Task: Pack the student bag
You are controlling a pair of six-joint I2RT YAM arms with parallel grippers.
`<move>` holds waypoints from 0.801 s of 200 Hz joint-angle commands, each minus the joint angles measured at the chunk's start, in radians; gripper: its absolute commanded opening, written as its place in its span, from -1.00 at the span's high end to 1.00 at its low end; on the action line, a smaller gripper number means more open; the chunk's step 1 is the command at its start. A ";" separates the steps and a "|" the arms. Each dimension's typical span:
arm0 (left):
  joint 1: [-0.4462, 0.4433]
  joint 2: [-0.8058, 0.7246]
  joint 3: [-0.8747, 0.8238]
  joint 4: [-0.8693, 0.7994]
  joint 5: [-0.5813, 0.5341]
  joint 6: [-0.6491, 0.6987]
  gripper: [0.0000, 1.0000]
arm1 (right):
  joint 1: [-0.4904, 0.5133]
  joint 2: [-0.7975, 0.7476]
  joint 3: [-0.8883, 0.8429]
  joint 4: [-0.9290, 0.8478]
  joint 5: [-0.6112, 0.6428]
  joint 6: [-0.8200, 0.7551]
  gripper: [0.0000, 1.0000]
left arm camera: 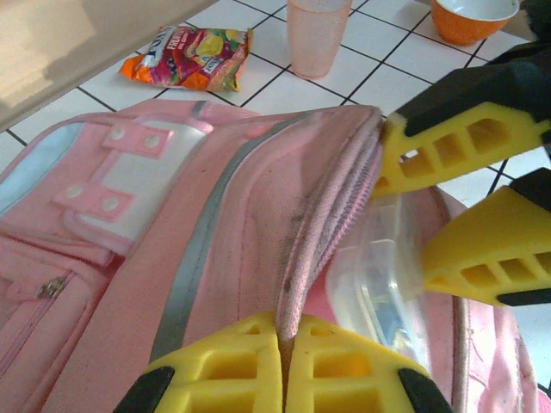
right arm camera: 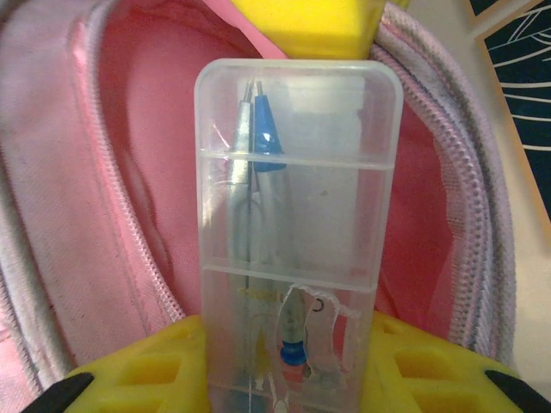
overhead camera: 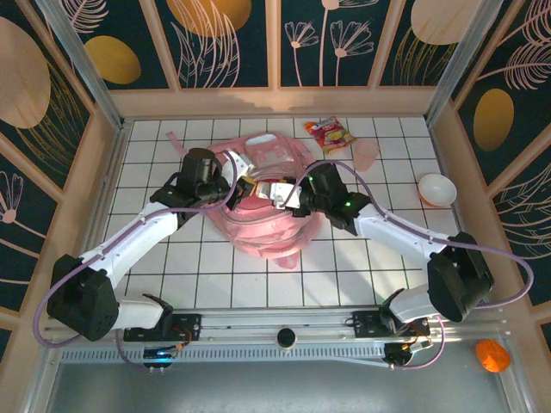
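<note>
Pinching the bag rim open, the left gripper clears the way; the right gripper, clamped on a case, should push it deeper.

student bag: mid-table, between both arms
pen case: partway into the bag's opening, on its right side
right gripper: at the bag's opening, fingers clamped either side of the case
left gripper: pinching the bag's zip edge, left of the opening
snack packet: just behind the bag
cup: behind-right of the bag, near the packet
bowl: well off to the bag's right
</note>
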 commanded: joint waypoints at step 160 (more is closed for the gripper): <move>-0.005 -0.068 0.051 0.090 -0.040 -0.018 1.00 | 0.008 0.110 0.173 -0.141 0.185 -0.048 0.05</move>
